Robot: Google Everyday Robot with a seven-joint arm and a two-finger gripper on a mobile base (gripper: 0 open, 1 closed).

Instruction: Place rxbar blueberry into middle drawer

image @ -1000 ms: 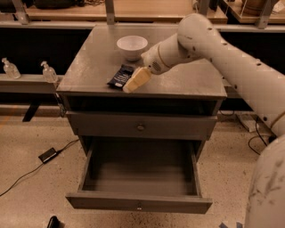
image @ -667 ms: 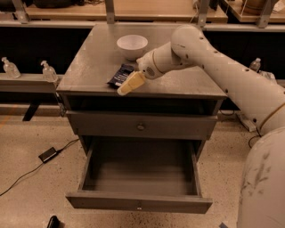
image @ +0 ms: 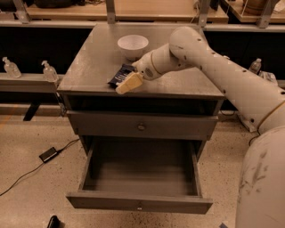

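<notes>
Camera view, nearest things first: my speckled off-white body (image: 262, 178) fills the lower right corner. Beside it the wide, shallow, dull-grey middle drawer (image: 102, 201) stands pulled out from the cabinet, a tiny knob (image: 140, 206) on its front panel. On the pale speckled floor to the left lies a small black power brick (image: 48, 154) with a thin cable trailing from it. Above the open drawer sits the closed upper grey drawer front (image: 178, 127) with its round knob (image: 141, 127).

On the flat grey cabinet top (image: 89, 62), near the front edge, lies the rxbar blueberry (image: 119, 75), a small flat bar in a dark navy-black wrapper with white print. My tan-tipped gripper (image: 129, 83) is down at the bar's right end, reached in from the right on my long off-white arm (image: 209, 62). It overlaps the wrapper, but I cannot tell whether it is clamped on the bar or released.

Just behind the bar stands a round white bowl (image: 132, 46). Off to the left, on a low grey shelf, are two clear plastic bottles (image: 49, 71). A pale wooden bench (image: 151, 9) runs across the back.
</notes>
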